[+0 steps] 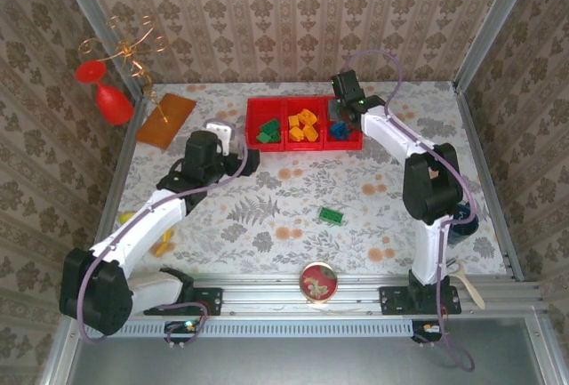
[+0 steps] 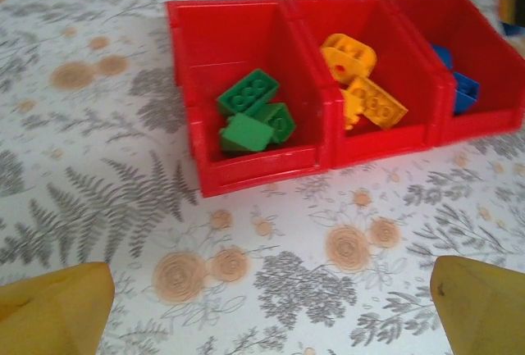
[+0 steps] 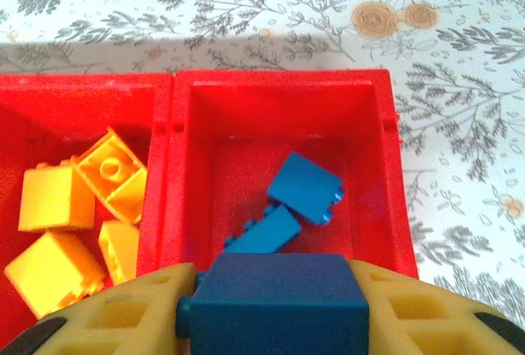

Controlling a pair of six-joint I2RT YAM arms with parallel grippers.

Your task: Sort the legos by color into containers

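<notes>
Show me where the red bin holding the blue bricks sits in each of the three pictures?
Top external: the blue-brick bin is the right end of the red tray, upper middle.
Left wrist: the bin is in the upper right corner.
Right wrist: the bin is at the centre, just beyond the gripped blue brick.
Shared landmark: the yellow bricks in the neighbouring bin.

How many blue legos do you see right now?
3. One blue lego and a second lie in the right-hand bin; a third is held by the right gripper above that bin. Others may hide beneath it.
</notes>
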